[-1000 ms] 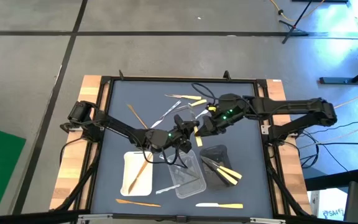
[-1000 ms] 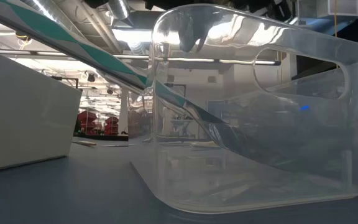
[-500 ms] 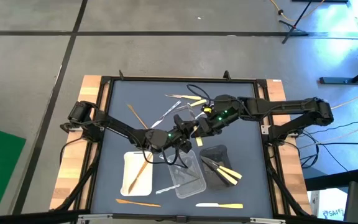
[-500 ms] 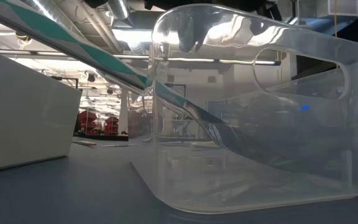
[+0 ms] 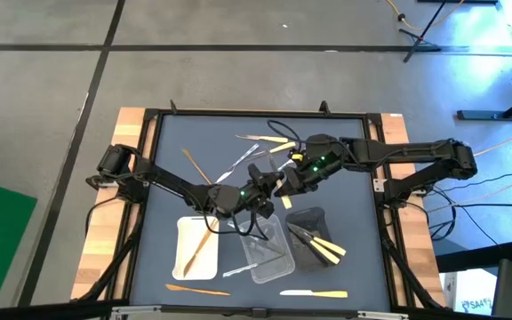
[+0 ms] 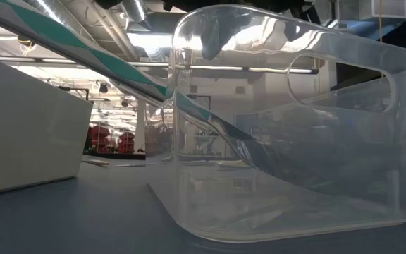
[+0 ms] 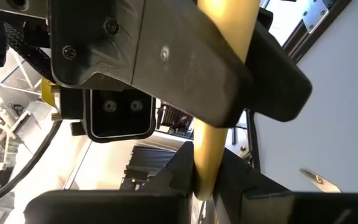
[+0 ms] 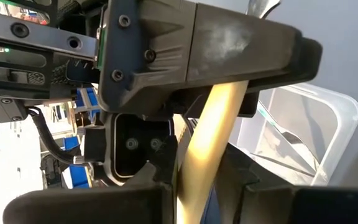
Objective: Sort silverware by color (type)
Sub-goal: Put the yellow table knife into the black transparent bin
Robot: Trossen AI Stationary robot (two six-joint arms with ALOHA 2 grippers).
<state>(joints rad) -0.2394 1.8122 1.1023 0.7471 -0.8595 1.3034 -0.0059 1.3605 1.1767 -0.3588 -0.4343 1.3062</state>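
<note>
Handover above the table's middle: the left gripper (image 5: 269,185) and right gripper (image 5: 289,182), tip to tip, the left clamping and the right still closing on one pale yellow utensil (image 7: 219,93), its long axis bridging them, the black tray (image 5: 314,218) nearer the right arm.

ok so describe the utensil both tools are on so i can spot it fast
Look at the middle of the dark table, where the left tool and right tool meet beside the clear tray. The cream utensil is clamped in the left with the right still closing on it, the only piece being held.
</note>
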